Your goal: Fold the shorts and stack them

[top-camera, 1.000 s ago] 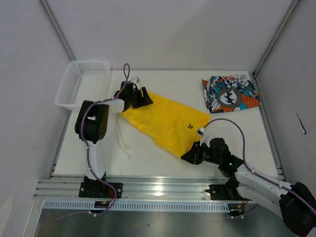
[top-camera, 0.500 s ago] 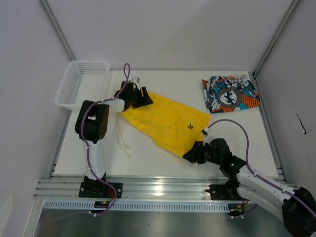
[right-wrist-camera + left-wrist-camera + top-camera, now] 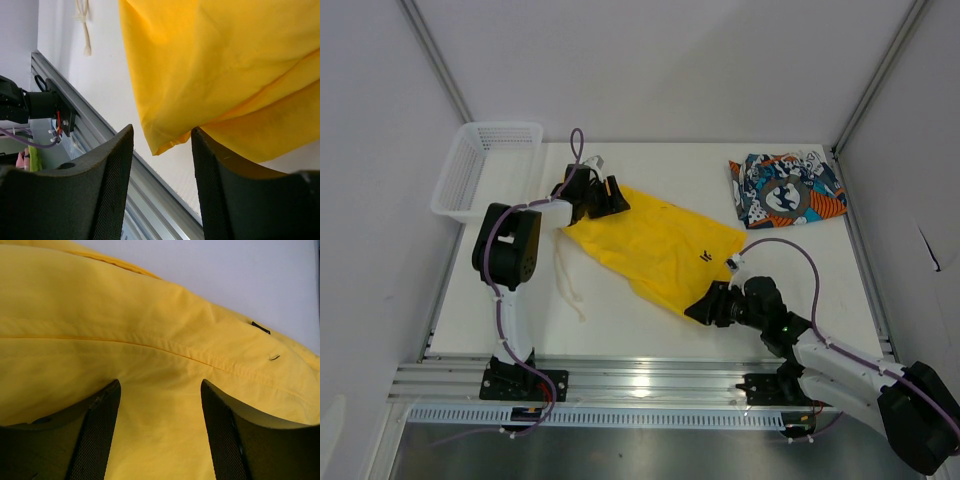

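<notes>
Sitting at the fold step on the yellow shorts (image 3: 655, 250), lying flat and diagonal across the middle of the desk (image 3: 620, 325); not managing to tell whether one fold is already in. Seeing the left claw (image 3: 603, 195) at the far-left corner of the cloth, jaws apart, straddling fabric, pinching nothing. Seeing the right claw (image 3: 705, 308) at the near-right hem, jaws apart too, hem edge lying just past the tips, nothing clamped. Expecting next: closing on both corners, then lifting and carrying one end over the other, needing a firm pinch through all layers first. Noting the printed shorts (image 3: 785, 190) folded in the far-right corner, well apart, waiting for stacking. Watching the near hem lying near the front rail (image 3: 640, 372), the basket (image 3: 485, 170) near the left claw, and the drawstring (image 3: 570, 285) trailing loose toward the near-left; finding open room mainly along the far side and the near-left.
</notes>
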You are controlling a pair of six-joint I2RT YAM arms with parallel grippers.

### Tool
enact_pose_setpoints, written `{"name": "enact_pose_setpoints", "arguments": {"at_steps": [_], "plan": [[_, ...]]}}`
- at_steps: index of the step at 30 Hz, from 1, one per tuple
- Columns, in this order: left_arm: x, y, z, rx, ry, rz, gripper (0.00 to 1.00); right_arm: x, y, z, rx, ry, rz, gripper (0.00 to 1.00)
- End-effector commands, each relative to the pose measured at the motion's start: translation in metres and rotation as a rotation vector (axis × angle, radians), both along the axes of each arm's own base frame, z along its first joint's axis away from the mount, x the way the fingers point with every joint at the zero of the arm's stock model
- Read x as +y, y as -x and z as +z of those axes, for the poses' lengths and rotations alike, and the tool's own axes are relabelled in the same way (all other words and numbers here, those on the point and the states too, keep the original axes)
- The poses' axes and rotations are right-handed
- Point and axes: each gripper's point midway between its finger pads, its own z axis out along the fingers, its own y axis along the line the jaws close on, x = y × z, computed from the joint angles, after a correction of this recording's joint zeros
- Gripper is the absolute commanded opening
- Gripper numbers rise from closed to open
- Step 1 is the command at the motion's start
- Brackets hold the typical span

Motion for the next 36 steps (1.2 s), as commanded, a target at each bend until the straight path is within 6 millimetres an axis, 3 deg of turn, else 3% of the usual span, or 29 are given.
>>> {"name": "enact_pose_setpoints", "arguments": {"at_steps": [1, 13, 22, 36], "plan": [[0.006, 0.007, -0.023, 0.059, -0.05, 0.01, 0.69, 0.012, -0.006, 0.023, -0.065, -0.064, 0.018, 0.51], [0.005, 0.007, -0.021, 0.055, -0.048, 0.007, 0.69, 0.013, -0.007, 0.021, -0.07, -0.001, 0.027, 0.48], [0.006, 0.007, -0.022, 0.056, -0.049, 0.008, 0.69, 0.014, -0.004, 0.035, -0.091, -0.06, 0.021, 0.48], [0.005, 0.005, -0.021, 0.053, -0.048, 0.008, 0.69, 0.013, 0.008, 0.024, -0.048, -0.082, 0.014, 0.49]]}}
